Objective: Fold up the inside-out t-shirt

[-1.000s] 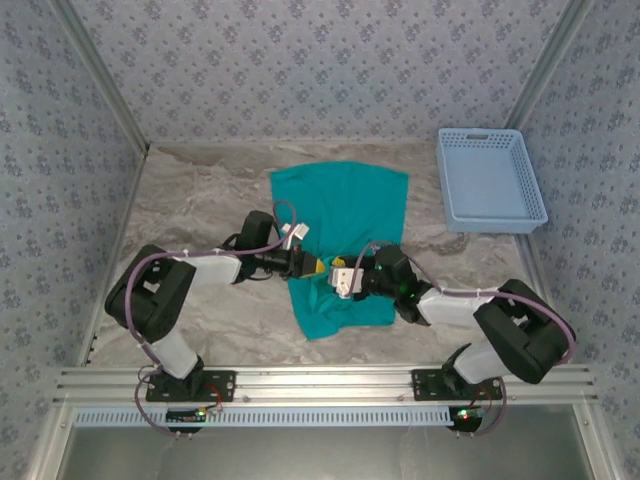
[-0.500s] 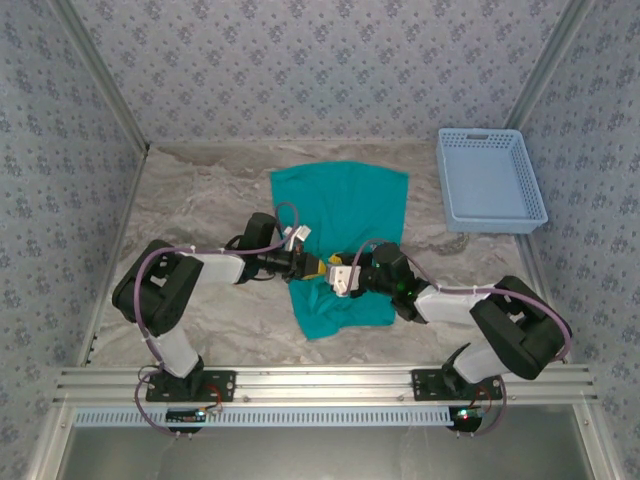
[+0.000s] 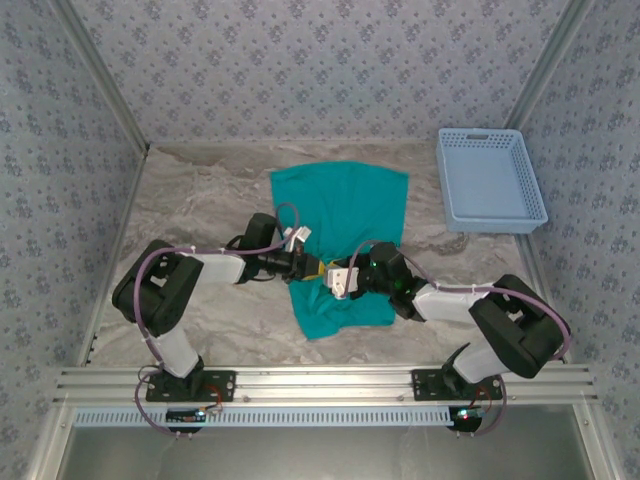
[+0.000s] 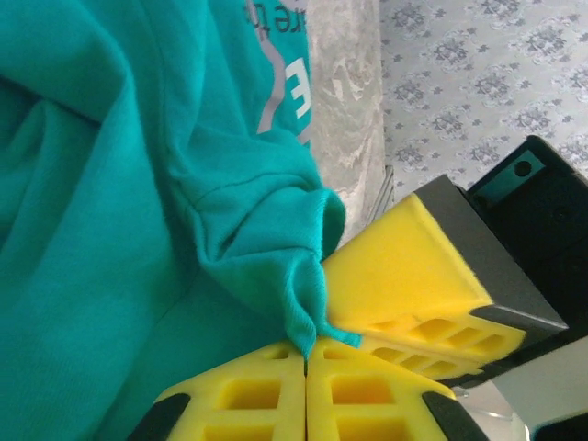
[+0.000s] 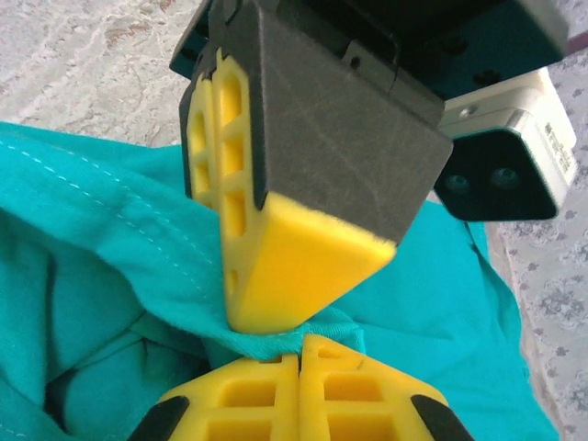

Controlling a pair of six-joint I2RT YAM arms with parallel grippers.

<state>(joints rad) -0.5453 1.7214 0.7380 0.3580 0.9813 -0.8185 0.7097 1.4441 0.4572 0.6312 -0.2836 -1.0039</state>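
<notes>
Overhead, the marble table (image 3: 200, 200) carries the teal t-shirt (image 3: 345, 200), lying mostly flat at its middle, so by the look of it you have most of the folding left. Your left gripper (image 3: 314, 266) and right gripper (image 3: 337, 278) meet tip to tip at the shirt's narrow midsection, each clamped tight on a small bunched pinch of its cloth

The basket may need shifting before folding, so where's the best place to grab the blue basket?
Probably take the blue basket by its near short wall, coming straight down with fingers straddling the rim. The walls are thin and upright, it sits open side up, and that wall lies closest to the right arm's base.
</notes>
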